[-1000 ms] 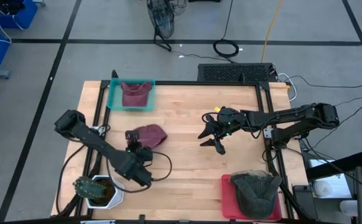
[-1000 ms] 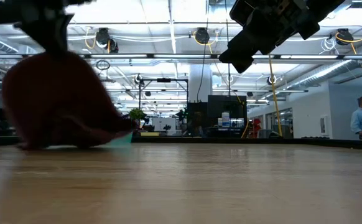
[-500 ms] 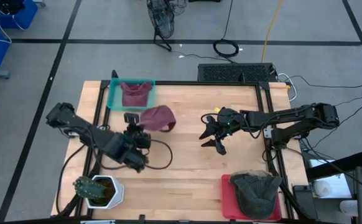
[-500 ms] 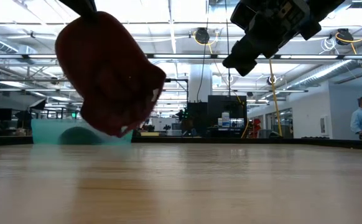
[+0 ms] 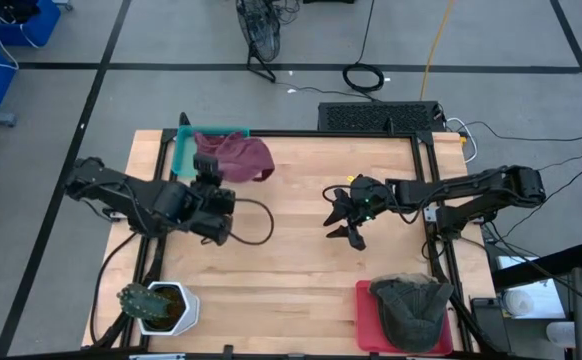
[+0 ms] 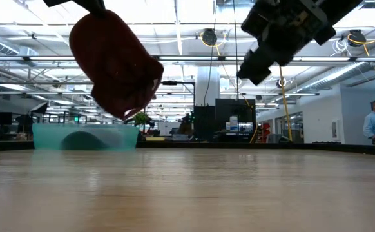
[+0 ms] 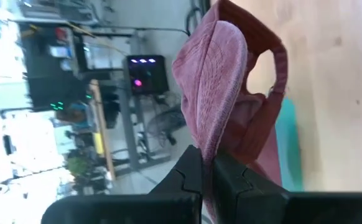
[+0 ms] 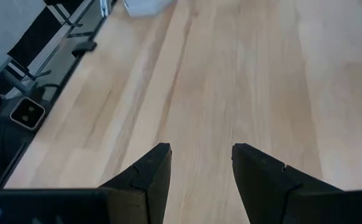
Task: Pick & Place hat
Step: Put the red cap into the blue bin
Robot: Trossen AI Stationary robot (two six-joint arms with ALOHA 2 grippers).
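A maroon hat [image 5: 241, 157] hangs in the air from my left gripper [image 5: 211, 172], which is shut on it. It hovers over the right part of the teal tray [image 5: 181, 155] at the table's far left. The low view shows the hat [image 6: 113, 61] well above the tray [image 6: 84, 136]. What lies in the tray is hidden by the hat. My right gripper [image 5: 347, 214] hovers open over the middle of the table and holds nothing. My left gripper pinches a folded edge of the maroon hat [image 7: 207, 146] between its two fingers [image 7: 190, 174]. The fingers point toward the table's far edge. The hat is lifted clear and droops slack below and beyond the fingers, its strap loop [image 7: 279, 59] at the free end.
A red tray [image 5: 369, 318] at the near right corner holds a dark grey-green hat [image 5: 411, 308]. A potted plant [image 5: 156, 305] stands at the near left corner. Bare wood lies between the two arms. A person [image 6: 372, 122] stands far off in the room.
My left gripper has risen and swung toward the far edge, lifting the maroon hat off the table's middle-left and carrying it over to the teal tray. The hat now hangs clear instead of resting on the wood. My right gripper has barely moved.
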